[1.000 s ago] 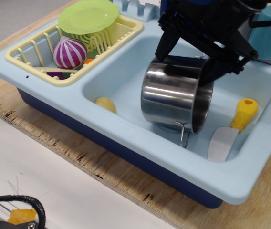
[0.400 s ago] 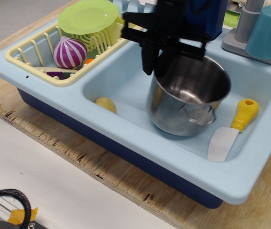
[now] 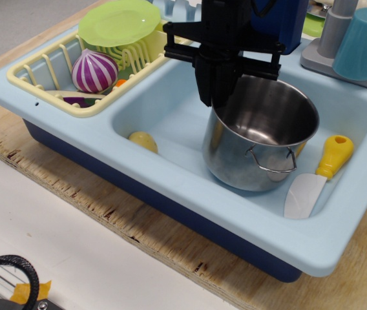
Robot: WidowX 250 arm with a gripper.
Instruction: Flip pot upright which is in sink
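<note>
The shiny steel pot [image 3: 248, 161] stands upright in the basin of the light blue sink [image 3: 235, 213], its open mouth facing up and one wire loop handle toward the front. My gripper [image 3: 214, 97] comes down from above onto the pot's left rear rim. Its black fingers [image 3: 204, 87] straddle the rim and look closed on it. The pot's base shows above the sink's front wall.
A yellow-handled knife [image 3: 316, 177] lies in the basin right of the pot, and a yellow round item [image 3: 143, 141] at the left. The yellow dish rack [image 3: 41, 71] holds a green plate [image 3: 119, 22] and a purple onion [image 3: 94, 71]. A teal cup [image 3: 363, 44] stands back right.
The pot has turned from lying on its side, mouth to the right, to upright with its mouth up. My gripper swung from the upper right to the pot's left rear rim.
</note>
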